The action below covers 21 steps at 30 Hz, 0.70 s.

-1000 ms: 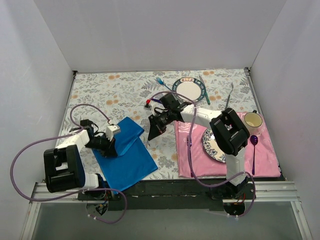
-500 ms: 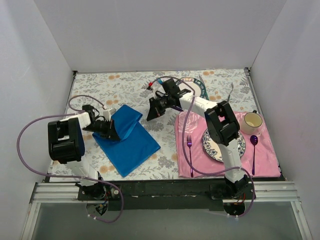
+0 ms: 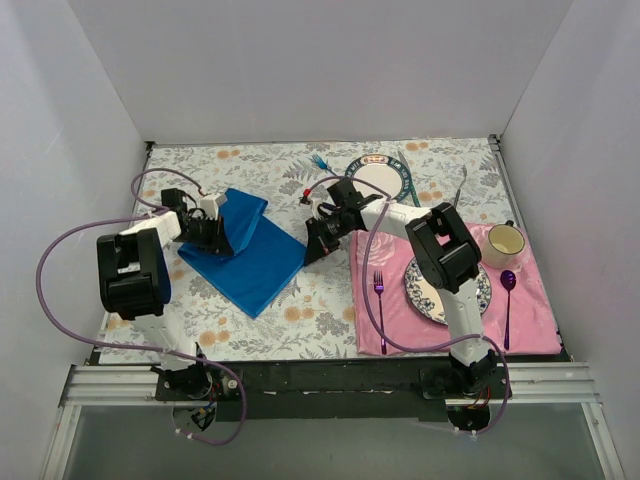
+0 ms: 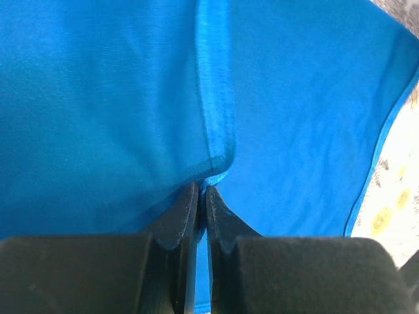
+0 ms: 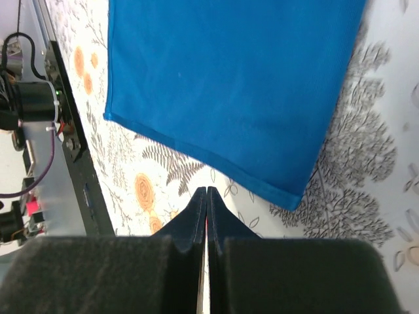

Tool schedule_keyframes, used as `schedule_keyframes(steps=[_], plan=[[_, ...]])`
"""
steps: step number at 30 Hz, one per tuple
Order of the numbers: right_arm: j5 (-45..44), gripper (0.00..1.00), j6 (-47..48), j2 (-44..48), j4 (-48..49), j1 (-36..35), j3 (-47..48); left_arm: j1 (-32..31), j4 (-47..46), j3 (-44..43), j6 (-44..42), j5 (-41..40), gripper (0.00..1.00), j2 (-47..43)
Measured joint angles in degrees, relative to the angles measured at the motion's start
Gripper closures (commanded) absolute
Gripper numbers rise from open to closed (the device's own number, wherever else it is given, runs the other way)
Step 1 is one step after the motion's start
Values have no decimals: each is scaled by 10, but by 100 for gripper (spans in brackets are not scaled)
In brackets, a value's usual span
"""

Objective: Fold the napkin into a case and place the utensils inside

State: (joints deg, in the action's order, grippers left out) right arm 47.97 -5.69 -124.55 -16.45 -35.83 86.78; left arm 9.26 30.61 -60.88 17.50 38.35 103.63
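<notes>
The napkin (image 3: pixel 245 258) lies folded at 9 o'clock of table centre; the left gripper (image 4: pixel 201 193) is clamped on its hem; the right gripper (image 5: pixel 206 196), fingers pressed together on nothing, sits at its 3 o'clock corner; the cup (image 3: pixel 506 241) stands on the placemat (image 3: pixel 400 325), contents indiscernible.

Items on the counter (image 3: pixel 200 170), counted.

- Cloths: two. One blue napkin (image 3: pixel 255 265) at 9 o'clock and one pink placemat (image 3: pixel 400 325) at 4 o'clock.
- Plates: two. One dark-rimmed white plate (image 3: pixel 378 182) at 1 o'clock and one patterned plate (image 3: pixel 422 288) on the placemat.
- Cups: one yellow cup (image 3: pixel 506 241).
- Forks: two. One light-blue fork (image 3: pixel 320 163) at 12 o'clock and one magenta fork (image 3: pixel 379 290).
- Spoons: one purple spoon (image 3: pixel 508 285).
- Knives: one teal knife (image 3: pixel 405 172).
- Undetermined: one grey utensil (image 3: pixel 459 190) at 2 o'clock, kind not determinable.
- Pincers: two, the left pincer (image 4: pixel 201 190) and the right pincer (image 5: pixel 206 191).
</notes>
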Motion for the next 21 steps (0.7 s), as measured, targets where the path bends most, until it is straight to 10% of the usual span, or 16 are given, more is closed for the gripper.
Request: schedule_keyframes(steps=[21], plan=[[-20,99,-28,-19,60,1,-24,-72,59,89,-81,56,100,-195]])
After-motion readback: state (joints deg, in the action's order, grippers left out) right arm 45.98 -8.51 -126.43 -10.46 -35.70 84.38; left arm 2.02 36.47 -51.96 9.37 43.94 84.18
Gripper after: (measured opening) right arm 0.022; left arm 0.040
